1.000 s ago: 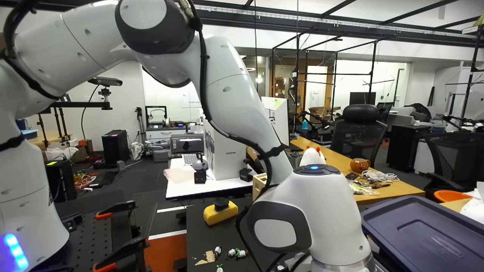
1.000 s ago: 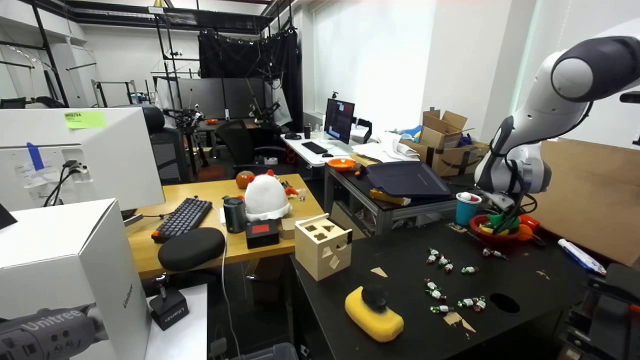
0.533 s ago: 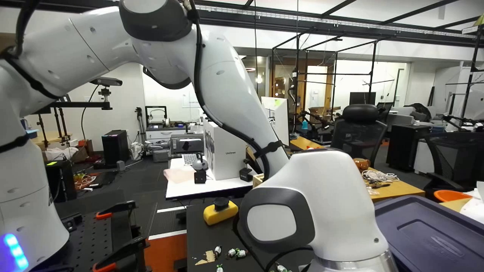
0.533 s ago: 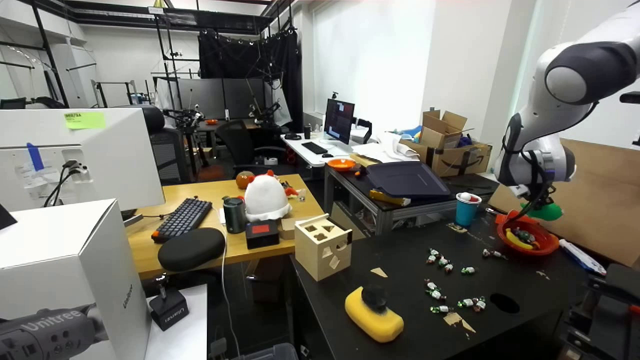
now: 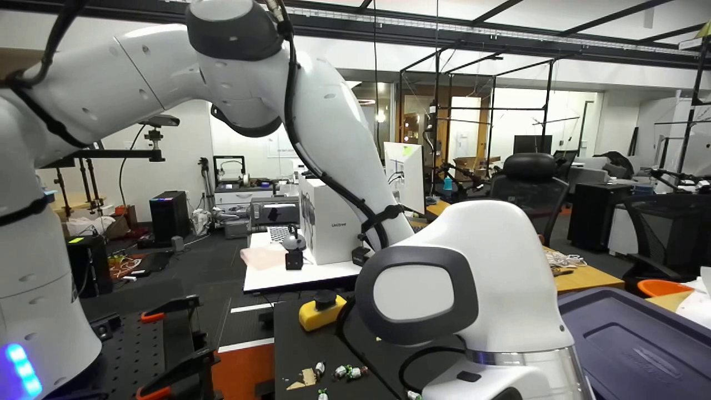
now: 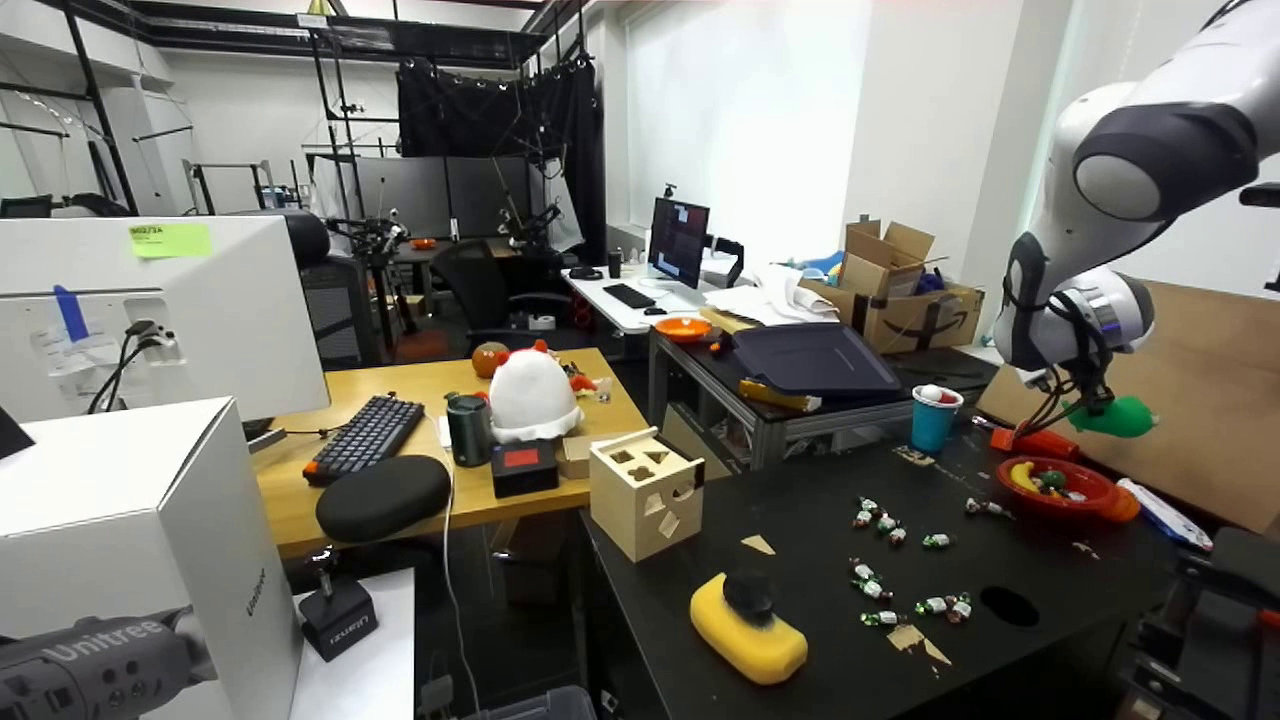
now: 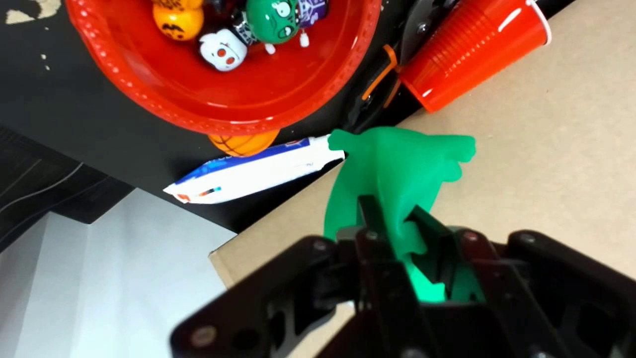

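Green, glossy and soft-looking, the lobed piece [image 7: 392, 149] is caught between the jaws, which press a fold of it from both sides. In an exterior view it hangs higher than the red bowl [image 7: 283, 89], with the brown panel [image 6: 1200, 400] behind it (whether the two touch, I cannot tell). The wrist view shows it apart from the bowl's rim.

The bowl sits on the black bench [image 6: 810, 520] and holds a yellow curved piece [image 6: 1022, 475] and several small figures, among them a green-headed figure [image 7: 273, 20], a white-headed figure [image 7: 223, 49] and an orange round-headed figure [image 7: 179, 22]. Just beside the bowl lies a white and blue tube [image 7: 263, 171], and an orange piece [image 7: 247, 144] lined like a basketball shows past the rim. A red cup [image 7: 477, 49] lies on its side near the bowl, with a black tool with orange trim [image 7: 419, 32] between them.

Also near the bowl, a blue cup [image 6: 931, 425] stands upright. Small green-and-white pieces [image 6: 872, 588] lie strewn between the bowl and a black-topped yellow block [image 6: 745, 640]. Well apart from the bowl, a wooden box [image 6: 640, 505] (cut-out shapes in its faces) stands at the bench's edge.
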Robot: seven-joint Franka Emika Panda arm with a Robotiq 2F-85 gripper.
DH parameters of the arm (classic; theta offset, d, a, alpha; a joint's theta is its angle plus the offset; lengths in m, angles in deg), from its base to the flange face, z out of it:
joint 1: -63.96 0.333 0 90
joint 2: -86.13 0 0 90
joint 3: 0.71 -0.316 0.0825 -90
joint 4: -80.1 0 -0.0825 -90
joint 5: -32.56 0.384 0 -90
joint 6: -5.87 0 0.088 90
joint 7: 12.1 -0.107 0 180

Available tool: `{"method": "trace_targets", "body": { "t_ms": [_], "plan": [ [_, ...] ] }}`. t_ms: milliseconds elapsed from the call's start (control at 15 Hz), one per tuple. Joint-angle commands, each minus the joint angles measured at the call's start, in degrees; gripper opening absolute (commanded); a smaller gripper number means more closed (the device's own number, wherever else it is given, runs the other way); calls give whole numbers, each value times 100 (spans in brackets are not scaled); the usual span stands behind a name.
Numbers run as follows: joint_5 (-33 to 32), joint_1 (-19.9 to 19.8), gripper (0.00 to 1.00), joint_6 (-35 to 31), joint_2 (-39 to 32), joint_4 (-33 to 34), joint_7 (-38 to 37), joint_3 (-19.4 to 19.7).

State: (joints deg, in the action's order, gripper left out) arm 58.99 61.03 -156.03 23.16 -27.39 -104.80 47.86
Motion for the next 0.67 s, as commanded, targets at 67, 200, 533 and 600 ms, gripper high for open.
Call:
{"method": "trace_targets", "body": {
  "t_ms": [67, 200, 533, 600],
  "plan": [
    [-548, 34, 4, 210, 116, -21, -471, 20],
    [-702, 14, 4, 437, 60, 105, -664, 137],
    [-1386, 331, 64, 1385, -423, 477, -1947, 804],
    [-1541, 337, 71, 1493, -446, 524, -2081, 806]
  ]
}}
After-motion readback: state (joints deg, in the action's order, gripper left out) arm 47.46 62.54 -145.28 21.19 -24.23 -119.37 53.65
